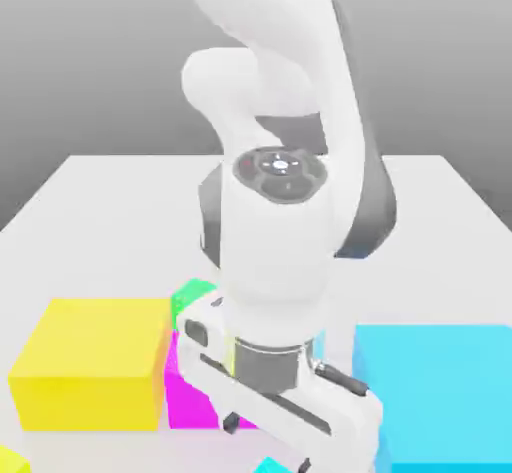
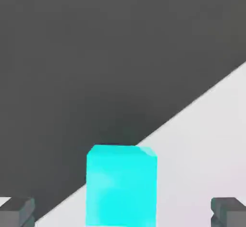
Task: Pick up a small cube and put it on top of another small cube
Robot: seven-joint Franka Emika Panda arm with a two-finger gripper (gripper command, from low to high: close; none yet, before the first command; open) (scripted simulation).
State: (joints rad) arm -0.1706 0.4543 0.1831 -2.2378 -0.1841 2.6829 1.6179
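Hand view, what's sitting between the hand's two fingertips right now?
The small teal-cyan cube stands between the two open fingertips, with bare white table on either side of it, as the hand view shows.

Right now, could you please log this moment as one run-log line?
phase: approach | end effector: open, straddling small teal cube, not gripping | cube: on white table | stacking: not yet done

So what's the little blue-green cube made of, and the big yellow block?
It's a computer-drawn scene, so this is a guess. The little cube looks like smooth matte plastic: one flat teal colour, crisp edges, no grain. The yellow block looks the same: plain, even colour with soft shading and no shine.
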